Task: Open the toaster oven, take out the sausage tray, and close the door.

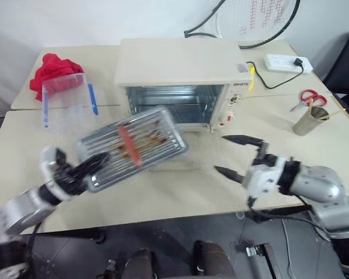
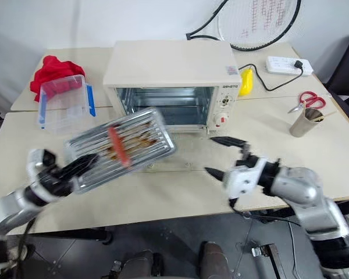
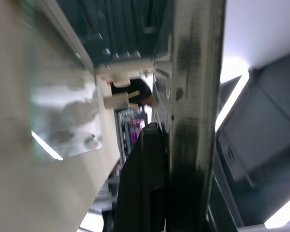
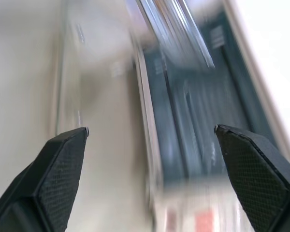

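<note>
The sausage tray [image 1: 134, 146] hung tilted in front of the open toaster oven [image 1: 180, 81], pinched by your left gripper [image 1: 92, 164] while the right gripper [image 1: 232, 156] gaped empty; you needed it levelled before setting down.

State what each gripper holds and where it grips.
Left gripper clamps the sausage tray at its near left rim; right gripper is open, holding nothing.

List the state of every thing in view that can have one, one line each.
toaster oven: open, cavity empty.
door: folded down flat on the table.
sausage tray: out of the oven, tilted, held above the table, one sausage on it.
left gripper: shut on the tray's edge.
right gripper: open, holding nothing.
clear plastic box: lid on.
scissors: lying closed.
</note>
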### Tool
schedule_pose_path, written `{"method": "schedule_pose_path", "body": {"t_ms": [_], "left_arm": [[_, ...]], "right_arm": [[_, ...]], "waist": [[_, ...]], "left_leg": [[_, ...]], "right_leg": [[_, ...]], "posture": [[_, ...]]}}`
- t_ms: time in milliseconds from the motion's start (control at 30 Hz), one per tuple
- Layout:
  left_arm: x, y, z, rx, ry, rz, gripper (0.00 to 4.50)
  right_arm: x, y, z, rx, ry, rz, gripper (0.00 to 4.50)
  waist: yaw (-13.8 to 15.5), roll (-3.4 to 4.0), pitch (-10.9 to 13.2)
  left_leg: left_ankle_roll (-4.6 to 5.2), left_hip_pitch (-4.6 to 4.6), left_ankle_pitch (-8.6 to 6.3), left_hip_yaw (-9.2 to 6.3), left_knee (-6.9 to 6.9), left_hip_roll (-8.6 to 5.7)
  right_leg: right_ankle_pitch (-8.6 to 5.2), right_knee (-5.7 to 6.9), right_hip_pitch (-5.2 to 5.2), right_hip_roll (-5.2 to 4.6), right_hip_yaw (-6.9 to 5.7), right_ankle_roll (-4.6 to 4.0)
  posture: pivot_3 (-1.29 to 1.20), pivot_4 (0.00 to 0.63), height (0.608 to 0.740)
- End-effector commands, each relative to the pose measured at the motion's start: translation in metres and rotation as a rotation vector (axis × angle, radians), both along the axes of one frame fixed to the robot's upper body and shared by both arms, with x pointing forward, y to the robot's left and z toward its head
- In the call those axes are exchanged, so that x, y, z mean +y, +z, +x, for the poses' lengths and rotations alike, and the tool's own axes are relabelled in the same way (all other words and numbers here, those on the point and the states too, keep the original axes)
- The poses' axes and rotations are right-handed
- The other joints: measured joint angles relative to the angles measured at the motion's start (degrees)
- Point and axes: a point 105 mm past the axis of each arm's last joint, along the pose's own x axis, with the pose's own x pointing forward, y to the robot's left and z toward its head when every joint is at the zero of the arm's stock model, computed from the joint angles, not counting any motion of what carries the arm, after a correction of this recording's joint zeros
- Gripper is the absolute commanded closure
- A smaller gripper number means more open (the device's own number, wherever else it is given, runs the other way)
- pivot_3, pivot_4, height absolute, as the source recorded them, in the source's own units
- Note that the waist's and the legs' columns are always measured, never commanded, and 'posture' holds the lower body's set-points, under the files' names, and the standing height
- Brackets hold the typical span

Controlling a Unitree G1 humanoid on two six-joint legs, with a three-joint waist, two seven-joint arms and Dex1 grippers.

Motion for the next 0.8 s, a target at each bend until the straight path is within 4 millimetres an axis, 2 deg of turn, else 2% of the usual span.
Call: {"method": "schedule_pose_path", "body": {"t_ms": [33,167,333,467,500,600,700,800], "left_arm": [[0.011,0.006,-0.021,-0.056,0.012,-0.049,4.5],[0.03,0.002,-0.039,-0.08,0.152,-0.088,4.5],[0.046,-0.003,-0.06,-0.118,0.314,-0.132,4.5],[0.059,-0.019,-0.077,-0.094,0.5,-0.171,4.5],[0.061,-0.021,-0.076,-0.095,0.551,-0.182,4.5],[0.065,-0.024,-0.071,-0.084,0.637,-0.194,4.5],[0.069,-0.023,-0.063,-0.084,0.706,-0.211,4.5],[0.068,-0.022,-0.058,-0.08,0.723,-0.217,4.5]], "right_arm": [[-0.02,-0.003,0.003,0.092,-0.018,0.08,0.31],[-0.034,-0.024,0.007,0.229,-0.012,0.105,1.21],[-0.038,-0.043,0.015,0.409,-0.012,0.145,2.93],[-0.036,-0.054,0.025,0.563,0.021,0.219,4.32],[-0.035,-0.06,0.027,0.614,0.035,0.231,4.49],[-0.036,-0.068,0.039,0.687,0.022,0.292,4.49],[-0.03,-0.06,0.047,0.708,0.085,0.361,4.49],[-0.022,-0.06,0.052,0.745,0.115,0.36,4.49]], "waist": [[0.18,0.0,0.0],[0.43,0.0,0.0],[0.35,0.0,0.0],[0.24,0.0,-0.01],[0.25,-0.01,-0.01],[0.57,-0.02,-0.02],[0.84,-0.02,-0.03],[0.8,-0.03,-0.04]], "left_leg": [[0.0,0.02,0.0,0.0,0.01,0.01],[-0.01,-0.01,-0.01,-0.02,0.12,-0.01],[-0.01,0.0,-0.03,-0.04,0.13,0.0],[0.0,0.01,-0.04,-0.01,0.14,0.0],[0.01,0.01,-0.06,0.01,0.14,-0.01],[0.01,0.01,-0.06,-0.01,0.18,0.0],[0.01,-0.02,-0.06,-0.06,0.27,-0.02],[0.02,-0.02,-0.06,-0.05,0.28,-0.04]], "right_leg": [[0.0,0.02,0.01,0.0,0.01,0.0],[0.0,0.05,0.02,-0.08,0.13,-0.01],[-0.01,0.06,0.01,-0.08,0.18,-0.02],[0.0,0.05,0.02,-0.1,0.23,-0.02],[0.0,0.05,0.01,-0.1,0.23,-0.02],[0.0,0.05,0.03,-0.08,0.21,-0.02],[0.0,0.11,0.04,-0.12,0.21,-0.02],[0.01,0.12,0.04,-0.12,0.21,-0.01]], "posture": [[0.0,0.15,0.74],[0.0,0.15,0.74],[0.0,0.15,0.74],[0.0,0.15,0.74],[0.0,0.15,0.74],[0.0,0.15,0.74],[0.0,0.15,0.74],[0.0,0.15,0.74]]}}
